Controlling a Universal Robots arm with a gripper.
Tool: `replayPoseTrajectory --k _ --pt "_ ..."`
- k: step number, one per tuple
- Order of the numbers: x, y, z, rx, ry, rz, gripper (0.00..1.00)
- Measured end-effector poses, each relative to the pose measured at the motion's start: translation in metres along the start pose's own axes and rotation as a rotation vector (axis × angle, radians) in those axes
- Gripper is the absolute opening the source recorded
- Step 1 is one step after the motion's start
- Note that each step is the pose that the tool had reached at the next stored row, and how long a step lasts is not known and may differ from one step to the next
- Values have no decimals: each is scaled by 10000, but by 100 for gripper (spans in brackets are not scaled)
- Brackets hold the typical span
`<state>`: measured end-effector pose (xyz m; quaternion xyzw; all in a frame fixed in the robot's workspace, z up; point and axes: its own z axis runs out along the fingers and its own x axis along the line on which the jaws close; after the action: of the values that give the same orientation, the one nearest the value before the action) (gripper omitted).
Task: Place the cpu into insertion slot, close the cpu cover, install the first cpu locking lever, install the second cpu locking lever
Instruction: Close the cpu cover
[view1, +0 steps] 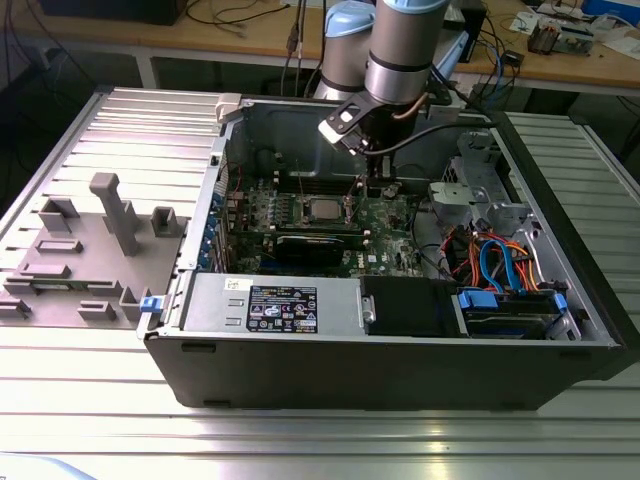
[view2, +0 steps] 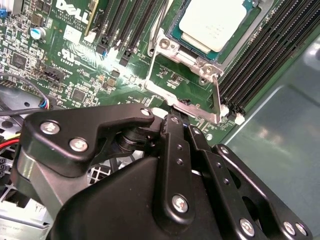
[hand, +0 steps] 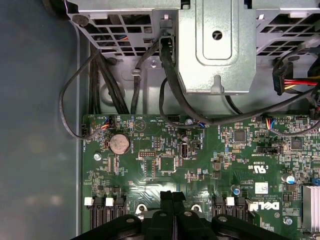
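Cpu (view2: 214, 21): flat square, pale silver-grey metal top, matte; seated in insertion slot (view2: 167, 47) with silver metal rim, just ahead of pincer tips.
Motherboard (hand: 165, 165): green, densely populated, beneath pincer.
Pincer (view2: 173, 119): black, matte, bolted linkage; fingers pressed together, nothing seen between them; tips low beside slot rim, contact unclear.
Case (view1: 300, 370): dark metal, open-sided, on ribbed grey worktop (view1: 90, 400).

A lab or workshop — cable-strewn wooden bench (view1: 110, 36) behind an opened computer case (view1: 350, 372).

Green motherboard (hand: 235, 167), round coin battery (hand: 119, 143), black cables (hand: 168, 65), grey metal bracket (hand: 216, 50), gripper (hand: 172, 196) jaws together
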<state>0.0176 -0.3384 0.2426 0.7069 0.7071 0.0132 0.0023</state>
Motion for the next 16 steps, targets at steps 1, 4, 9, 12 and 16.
replayPoseTrajectory --k 1,4,9,12,16 --pt "0 -3 0 -1 0 0 11" --pt "0 -8 0 0 0 -1 11" --pt "0 -21 0 0 0 0 11" --pt "0 -24 0 0 0 0 11" --pt "0 -30 0 0 0 2 11"
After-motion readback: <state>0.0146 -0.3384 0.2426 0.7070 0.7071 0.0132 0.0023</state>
